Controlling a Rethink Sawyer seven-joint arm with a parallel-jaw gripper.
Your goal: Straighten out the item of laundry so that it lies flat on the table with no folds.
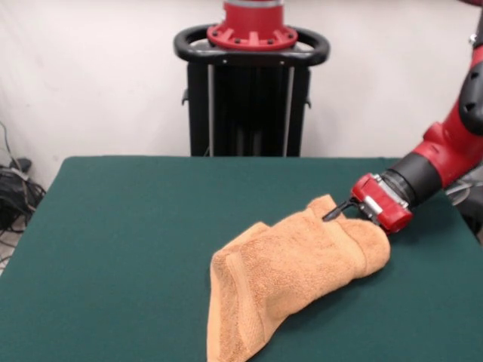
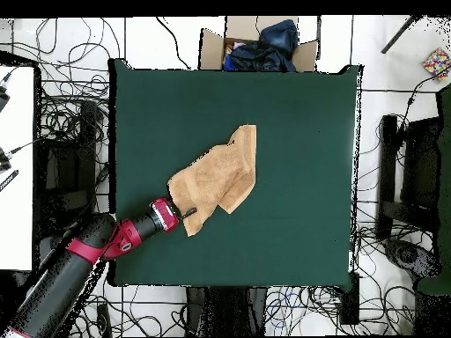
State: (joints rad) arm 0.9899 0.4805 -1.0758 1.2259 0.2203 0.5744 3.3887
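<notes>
The item of laundry point(image 1: 287, 271), an orange-tan terry towel, lies crumpled and folded over itself on the dark green table point(image 1: 136, 226), right of centre in the front view. Its woven band shows near the front end. My gripper point(image 1: 333, 214) reaches in from the right, low over the table, with its black fingers pinched on the towel's raised far corner. Seen from overhead, the towel point(image 2: 216, 176) runs diagonally across the table point(image 2: 299, 132), and the gripper point(image 2: 188, 212) meets its lower-left corner.
A cardboard box point(image 2: 260, 44) holding dark clothes stands beyond the table's top edge in the overhead view. Cables cover the floor on all sides. The towel's front end lies close to the table's near edge in the front view.
</notes>
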